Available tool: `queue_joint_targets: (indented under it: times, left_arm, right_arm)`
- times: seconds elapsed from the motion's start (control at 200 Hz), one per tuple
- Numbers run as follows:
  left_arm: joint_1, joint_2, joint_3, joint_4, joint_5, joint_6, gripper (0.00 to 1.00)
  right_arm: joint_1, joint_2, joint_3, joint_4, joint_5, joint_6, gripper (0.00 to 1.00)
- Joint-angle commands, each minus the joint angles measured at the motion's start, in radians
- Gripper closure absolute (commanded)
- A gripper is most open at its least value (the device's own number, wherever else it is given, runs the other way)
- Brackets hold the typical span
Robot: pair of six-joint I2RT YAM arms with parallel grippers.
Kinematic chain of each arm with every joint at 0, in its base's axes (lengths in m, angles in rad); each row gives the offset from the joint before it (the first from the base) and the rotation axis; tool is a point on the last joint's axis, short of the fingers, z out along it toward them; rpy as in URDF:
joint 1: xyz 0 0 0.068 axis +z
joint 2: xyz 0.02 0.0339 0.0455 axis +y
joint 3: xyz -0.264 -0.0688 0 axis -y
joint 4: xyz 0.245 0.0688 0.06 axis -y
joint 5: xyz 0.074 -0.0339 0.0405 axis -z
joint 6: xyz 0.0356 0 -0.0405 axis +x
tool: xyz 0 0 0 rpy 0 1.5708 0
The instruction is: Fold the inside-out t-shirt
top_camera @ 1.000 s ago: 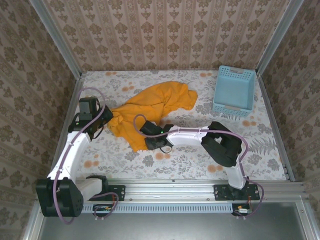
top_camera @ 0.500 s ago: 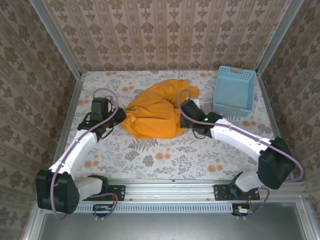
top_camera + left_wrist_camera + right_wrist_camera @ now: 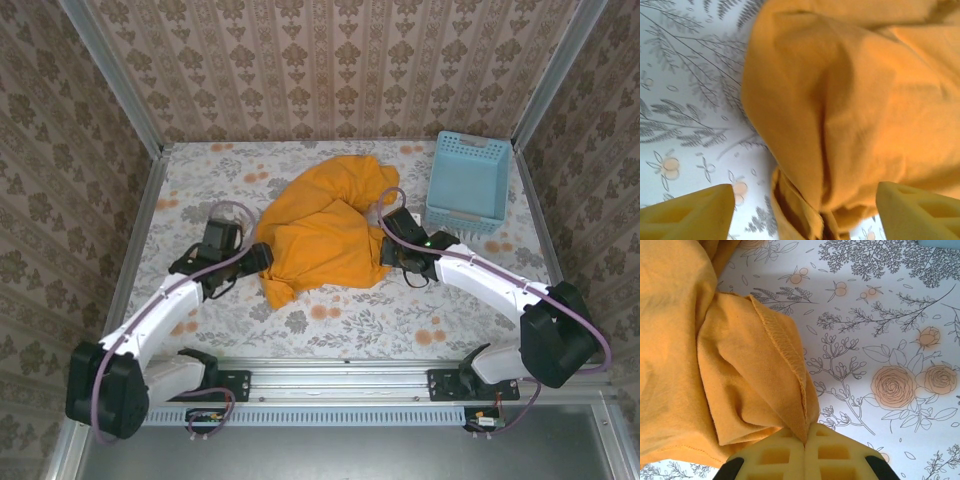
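Your shirt (image 3: 320,225) lies bunched up in the middle of the bench (image 3: 400,320), near the blue basket (image 3: 468,180) but not touching it. Your left gripper (image 3: 802,212) has its fingers wide apart at the shirt's left edge, with cloth between them that is not pinched. Your right gripper (image 3: 805,442) is squeezed together on a stitched hem at the shirt's right side.
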Motion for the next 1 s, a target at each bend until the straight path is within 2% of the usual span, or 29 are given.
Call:
queue_joint_targets:
  times: [0.0, 0.085, 0.225, 0.49, 0.58, 0.68, 0.775, 0.835, 0.995]
  left_arm:
    - [-0.120, -0.027, 0.033, -0.172, -0.133, 0.007, 0.21]
    - [-0.202, -0.027, 0.023, -0.219, -0.147, -0.033, 0.19]
    - [-0.311, 0.017, 0.015, -0.208, -0.174, -0.080, 0.15]
    - [-0.316, 0.167, 0.044, -0.122, -0.186, -0.044, 0.16]
    - [-0.314, 0.194, 0.056, -0.126, -0.202, -0.034, 0.26]
    - [-0.285, 0.167, 0.060, -0.140, -0.223, -0.024, 0.49]
    - [-0.216, 0.108, 0.048, -0.143, -0.230, -0.013, 0.69]
    - [-0.157, 0.070, 0.037, -0.145, -0.227, -0.007, 0.76]
    - [0.014, 0.005, 0.000, -0.139, -0.168, -0.004, 0.85]
  right_arm:
    - [0.001, -0.044, 0.008, -0.013, -0.023, 0.014, 1.00]
    - [0.001, -0.052, 0.010, -0.016, -0.023, 0.009, 1.00]
    - [0.006, -0.041, 0.020, -0.016, -0.026, 0.007, 1.00]
    - [0.017, -0.042, 0.047, -0.056, 0.025, 0.002, 1.00]
    - [0.015, -0.065, 0.047, -0.091, 0.049, -0.002, 1.00]
    - [0.014, -0.095, 0.053, -0.127, 0.091, -0.009, 1.00]
    - [0.003, -0.125, 0.062, -0.159, 0.134, -0.017, 1.00]
    - [-0.007, -0.139, 0.067, -0.173, 0.144, -0.023, 1.00]
    - [-0.030, -0.161, 0.079, -0.187, 0.152, -0.037, 1.00]
